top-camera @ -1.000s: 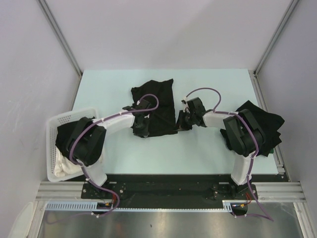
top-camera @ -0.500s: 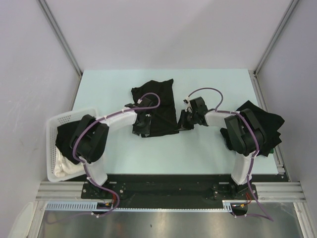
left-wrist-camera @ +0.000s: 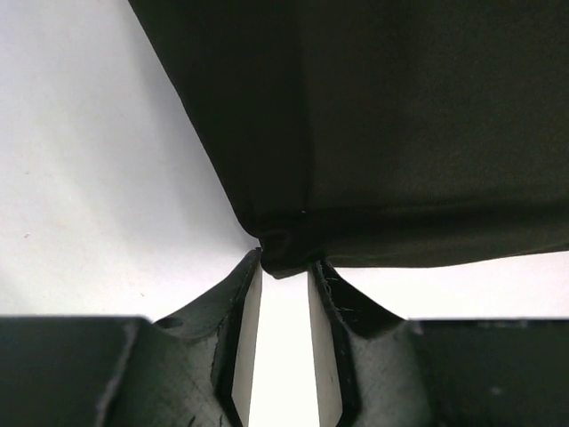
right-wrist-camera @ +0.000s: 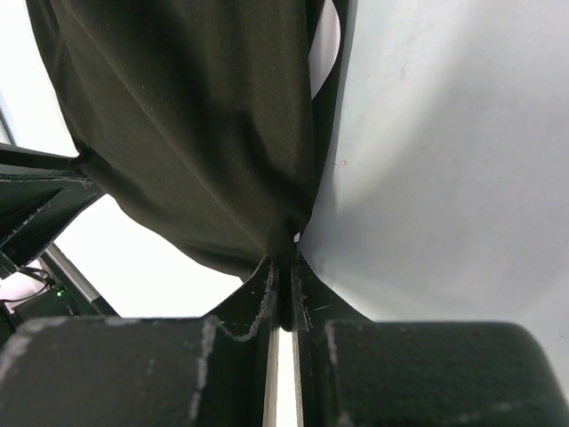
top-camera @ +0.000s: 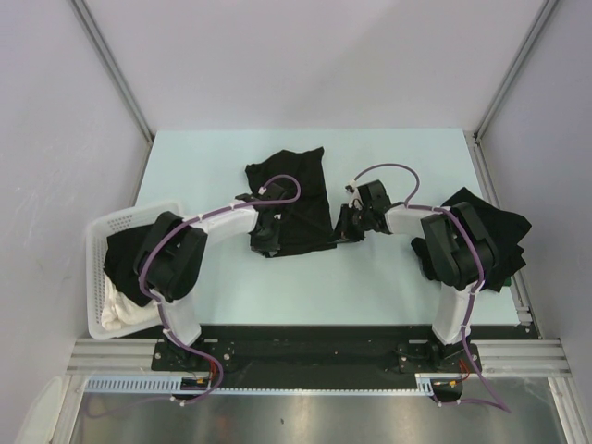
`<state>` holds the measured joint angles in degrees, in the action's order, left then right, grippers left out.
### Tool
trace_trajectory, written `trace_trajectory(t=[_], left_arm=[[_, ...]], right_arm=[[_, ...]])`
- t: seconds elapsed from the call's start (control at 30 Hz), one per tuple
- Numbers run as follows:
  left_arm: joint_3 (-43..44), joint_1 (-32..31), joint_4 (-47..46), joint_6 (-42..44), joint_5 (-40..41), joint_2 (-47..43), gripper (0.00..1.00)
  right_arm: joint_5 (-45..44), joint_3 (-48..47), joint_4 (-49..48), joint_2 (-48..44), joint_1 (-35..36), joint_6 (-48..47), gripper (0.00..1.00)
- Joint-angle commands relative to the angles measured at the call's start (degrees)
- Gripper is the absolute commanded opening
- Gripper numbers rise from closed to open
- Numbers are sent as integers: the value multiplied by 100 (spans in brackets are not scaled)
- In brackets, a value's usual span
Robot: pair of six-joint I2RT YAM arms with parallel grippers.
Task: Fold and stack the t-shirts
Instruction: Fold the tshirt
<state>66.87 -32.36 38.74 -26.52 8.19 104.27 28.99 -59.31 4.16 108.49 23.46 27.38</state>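
Note:
A black t-shirt (top-camera: 294, 190) lies partly folded in the middle of the table. My left gripper (top-camera: 263, 243) is at its near left corner. In the left wrist view the jaws (left-wrist-camera: 284, 262) stand narrowly apart, with the thick folded corner of the t-shirt (left-wrist-camera: 400, 133) between their tips. My right gripper (top-camera: 341, 231) is at the near right edge. In the right wrist view it (right-wrist-camera: 283, 258) is shut tight on a bunched fold of the t-shirt (right-wrist-camera: 178, 133).
A pile of black t-shirts (top-camera: 504, 231) lies at the table's right edge, partly behind my right arm. A white lattice basket (top-camera: 97, 277) at the left holds a black garment (top-camera: 120, 259) and a white cloth (top-camera: 116, 313). Metal frame posts stand at the back corners.
My left arm's elbow has swung right, away from the basket. My right gripper has edged a little to the right and farther back. The t-shirt's near edge has hardly shifted.

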Motion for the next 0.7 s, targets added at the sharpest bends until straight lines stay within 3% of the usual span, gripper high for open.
trace_trajectory(t=[0.0,0.07,0.2,0.3,0.67], left_arm=[[107,10,-183,-28,-19,182,30],[98,10,-218,-11,-19,225,28],[37,10,-279,7,-150,322,9],[1,10,-350,7,-273,366,1],[730,98,273,331,280,-82,0]], right_arm=[[27,33,164,-56,-105,-127,9],[36,33,181,-65,-114,-127,9],[36,33,216,-82,-123,-145,9],[36,33,225,-82,-131,-154,9],[63,-282,137,-258,-290,-30,9]])
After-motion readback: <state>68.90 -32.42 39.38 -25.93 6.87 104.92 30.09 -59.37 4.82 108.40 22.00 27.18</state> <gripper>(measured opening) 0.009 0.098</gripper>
